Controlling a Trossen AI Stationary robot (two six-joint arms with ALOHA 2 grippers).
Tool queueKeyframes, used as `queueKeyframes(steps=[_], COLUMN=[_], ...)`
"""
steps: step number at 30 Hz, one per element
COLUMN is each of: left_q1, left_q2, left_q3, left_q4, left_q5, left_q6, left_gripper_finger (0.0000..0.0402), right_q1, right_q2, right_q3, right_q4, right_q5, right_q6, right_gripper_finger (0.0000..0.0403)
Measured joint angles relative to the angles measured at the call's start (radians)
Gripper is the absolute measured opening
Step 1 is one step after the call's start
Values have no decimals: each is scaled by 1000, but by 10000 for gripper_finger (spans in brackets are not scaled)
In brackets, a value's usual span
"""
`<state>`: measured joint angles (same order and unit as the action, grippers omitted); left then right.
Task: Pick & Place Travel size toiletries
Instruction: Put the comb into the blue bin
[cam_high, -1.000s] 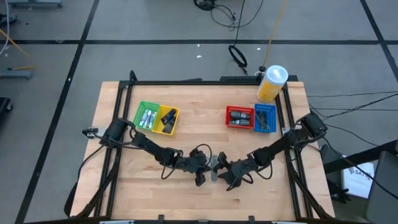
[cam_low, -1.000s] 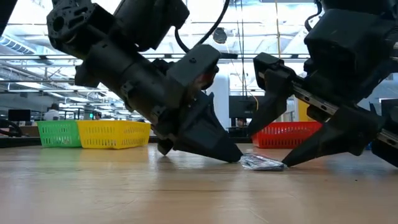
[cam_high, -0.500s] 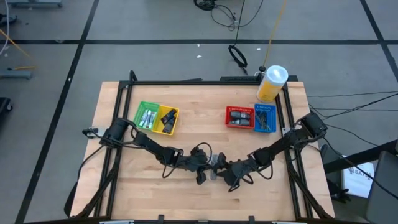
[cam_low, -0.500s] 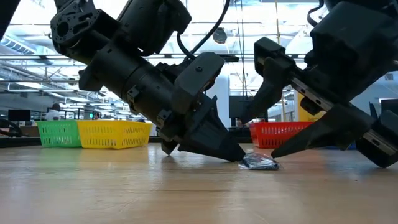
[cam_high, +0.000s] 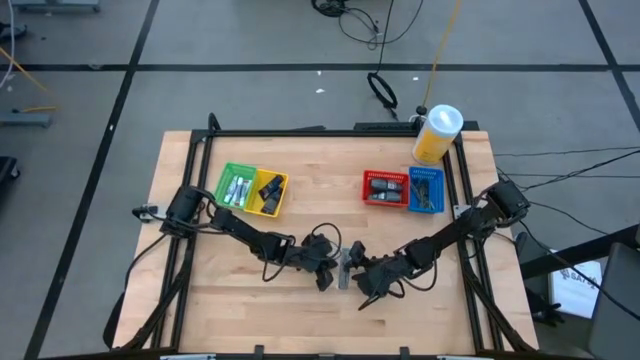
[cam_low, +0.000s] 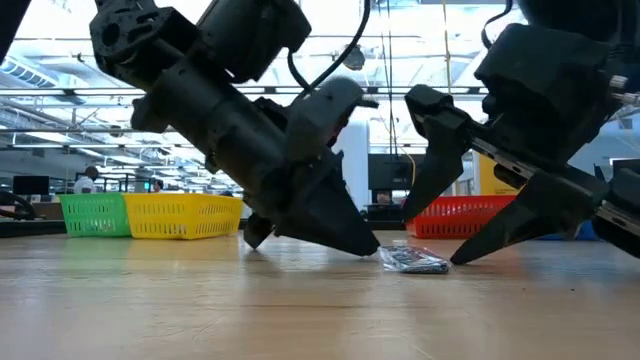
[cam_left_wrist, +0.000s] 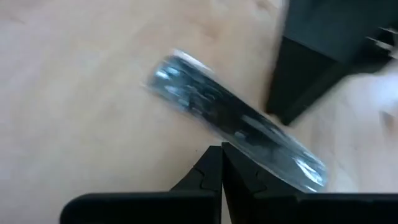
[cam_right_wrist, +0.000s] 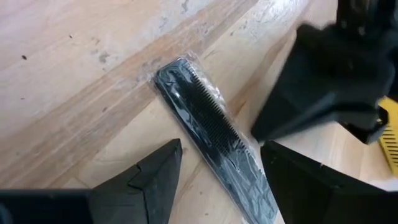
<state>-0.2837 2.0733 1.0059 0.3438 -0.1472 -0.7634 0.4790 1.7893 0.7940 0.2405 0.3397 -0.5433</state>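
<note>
One of the travel size toiletries, a black comb in a clear wrapper (cam_right_wrist: 211, 134), lies flat on the wooden table near its front middle (cam_high: 345, 268). My left gripper (cam_left_wrist: 221, 152) is shut, its tips at the wrapper's long edge on the left side (cam_low: 370, 248). From the right, my right gripper (cam_right_wrist: 221, 146) slants down and is open. It has one finger on each side of the packet's near end, touching neither side as far as I can see. My left gripper slants down from the table's left, with its shut tips right at the packet's long edge (cam_left_wrist: 233, 142), near the middle of its length. Whether they touch the wrapper I cannot tell. The packet lies flat on the table.
A green basket (cam_high: 238, 185) and a yellow basket (cam_high: 270, 192) stand at the back left. A red basket (cam_high: 384, 186) and a blue one (cam_high: 426, 190) stand at the back right, beside a yellow white-capped jar (cam_high: 437, 135). Bare wood lies around the packet.
My left gripper has rolled a little, risen slightly, and drawn its tips back a touch toward the table's left. My right gripper tipped its fingers up off the table and brought them back down around the packet, which has barely moved.
</note>
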Motion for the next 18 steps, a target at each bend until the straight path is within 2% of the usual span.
queueKeyframes(steps=[4, 13, 18], left_q1=[10, 28, 20], left_q2=[19, 33, 33], left_q3=[1, 0, 0], left_q4=[-31, 16, 27], left_q5=[-37, -60, -71], left_q6=[-2, 66, 74], left_gripper_finger=[2, 4, 2], right_q1=[-20, -60, -58], right_q2=[3, 15, 17], right_q3=[0, -2, -2], right_q4=[-2, 64, 91], right_q5=[-3, -16, 46], right_q6=[-33, -96, -120], right_gripper_finger=[218, 217, 217])
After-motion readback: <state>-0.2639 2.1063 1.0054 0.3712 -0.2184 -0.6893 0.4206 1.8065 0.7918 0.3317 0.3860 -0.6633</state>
